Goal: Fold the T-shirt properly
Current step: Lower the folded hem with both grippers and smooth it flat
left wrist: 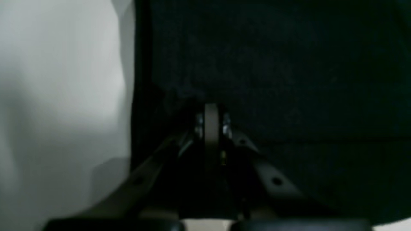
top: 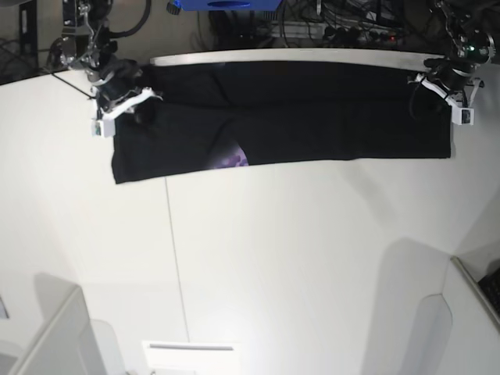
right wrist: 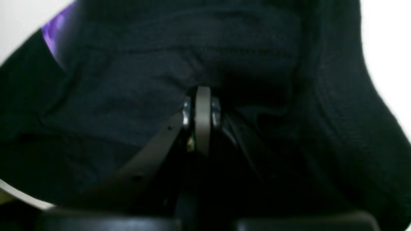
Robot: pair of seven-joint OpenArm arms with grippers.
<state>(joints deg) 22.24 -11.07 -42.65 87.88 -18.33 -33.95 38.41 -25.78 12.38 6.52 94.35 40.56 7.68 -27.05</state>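
Here, what you have in view:
Shirt: black, stretched in a long band across the far side of the white table, a purple bit of print showing near its lower edge.
Left gripper: jaws together, pinching the shirt's cloth at its end.
Right gripper: jaws together, clamped on bunched cloth at the other end.

A plain black T-shirt shows a small purple patch of print. It lies on a white tabletop. A blue object sits behind.
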